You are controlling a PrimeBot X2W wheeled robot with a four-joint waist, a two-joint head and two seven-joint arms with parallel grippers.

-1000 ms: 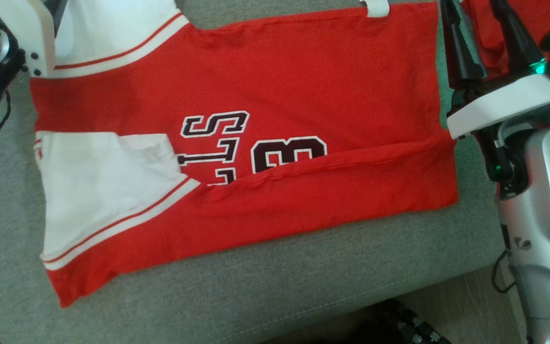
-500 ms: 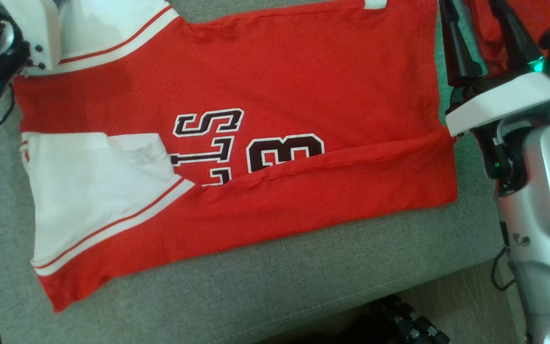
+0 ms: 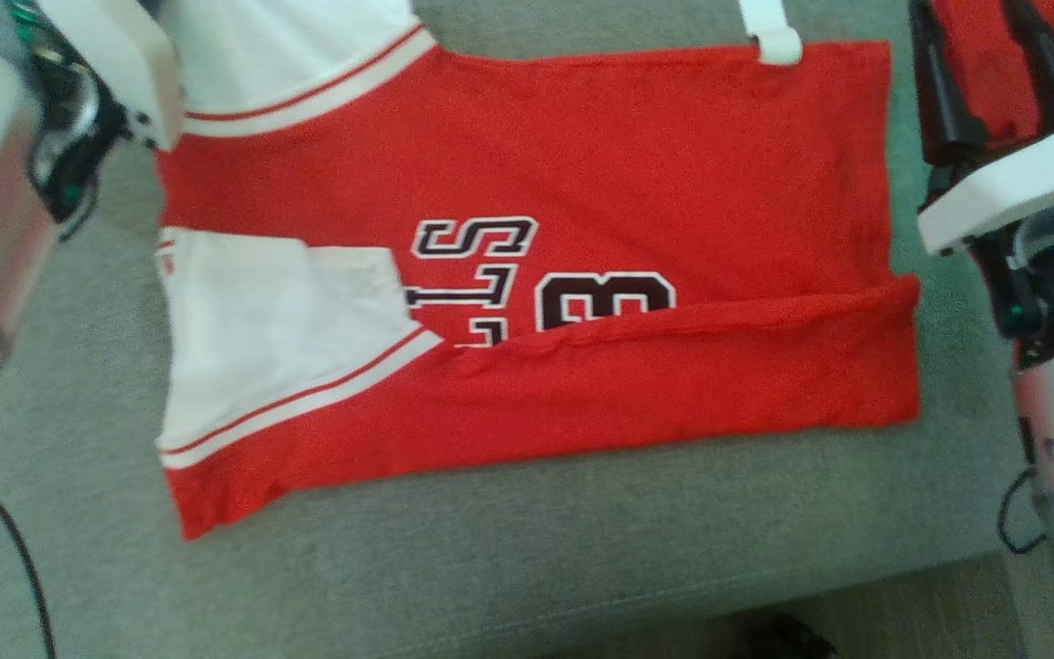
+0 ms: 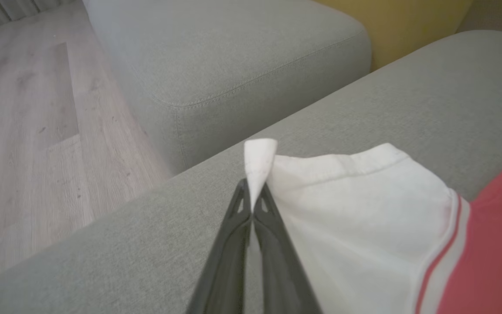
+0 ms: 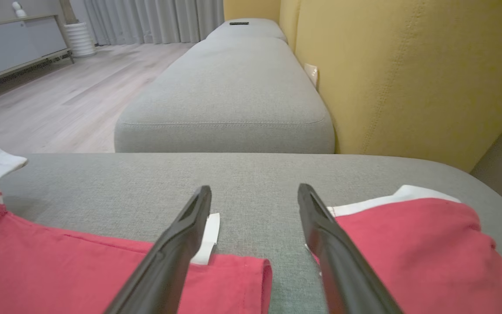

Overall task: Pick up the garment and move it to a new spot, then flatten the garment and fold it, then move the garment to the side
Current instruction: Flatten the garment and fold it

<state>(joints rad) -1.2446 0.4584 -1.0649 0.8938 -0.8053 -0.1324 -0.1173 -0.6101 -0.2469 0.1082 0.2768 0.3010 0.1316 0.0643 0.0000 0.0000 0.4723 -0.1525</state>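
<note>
A red garment (image 3: 582, 156) with white sleeves and dark lettering lies spread on the grey sofa cushion (image 3: 536, 549). Its near long edge is folded over the print. In the left wrist view my left gripper (image 4: 251, 194) is shut on the corner of the far white sleeve (image 4: 355, 209), and a tip of cloth sticks up past the fingertips. In the head view that arm's fingers are out of frame, past the top edge at the upper left. My right gripper (image 5: 254, 192) stands open above bare cushion just past the garment's far right corner (image 5: 242, 274), holding nothing.
A second red garment (image 5: 408, 248) lies right of my right gripper (image 3: 975, 37). A small white tag (image 5: 207, 237) sticks out at the first garment's far edge. Another grey cushion (image 5: 229, 100) and a yellow backrest (image 5: 408, 74) stand beyond. Wooden floor (image 4: 28, 131) lies past the sofa's left edge.
The whole head picture has shifted right, so the camera has moved. The left gripper has closed on the sleeve, and the right gripper stays open beside the garment.
</note>
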